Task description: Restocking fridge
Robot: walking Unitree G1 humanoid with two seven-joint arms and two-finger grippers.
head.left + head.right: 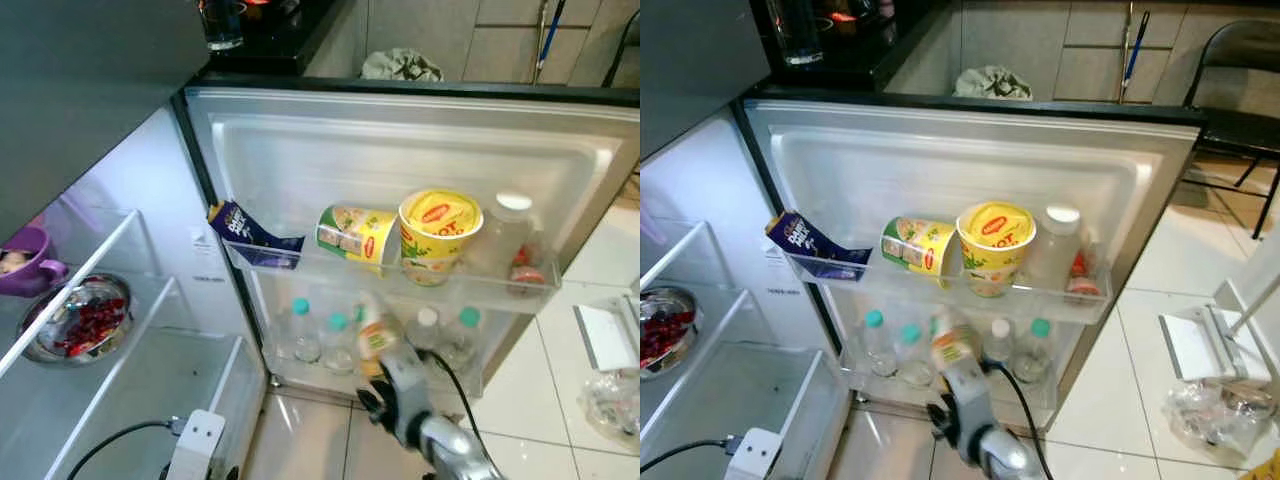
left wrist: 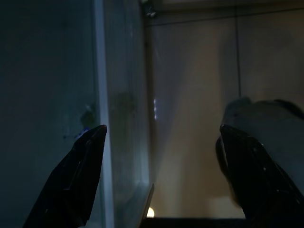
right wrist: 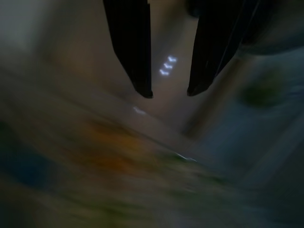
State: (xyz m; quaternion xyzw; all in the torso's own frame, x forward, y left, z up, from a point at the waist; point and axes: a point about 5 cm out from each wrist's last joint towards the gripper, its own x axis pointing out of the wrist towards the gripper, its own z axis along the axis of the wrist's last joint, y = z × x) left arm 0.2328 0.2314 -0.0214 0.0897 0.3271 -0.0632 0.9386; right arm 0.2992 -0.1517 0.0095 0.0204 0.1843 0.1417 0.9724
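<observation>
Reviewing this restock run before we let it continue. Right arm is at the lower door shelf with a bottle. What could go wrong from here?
1. The lower door shelf already holds a row of bottles; pushing the yellow-labelled bottle in with the right gripper could knock one over.
2. On the upper door shelf, one noodle cup lies on its side against the upright noodle cup; a jolt might roll it.
3. The right wrist view is blurred, so placement may be imprecise.

Yellow noodle cup (image 1: pixel 438 236) with red logo, dark blue chocolate wrapper (image 1: pixel 243 233), teal-capped bottles (image 1: pixel 303 330), purple mug (image 1: pixel 28 262)
</observation>
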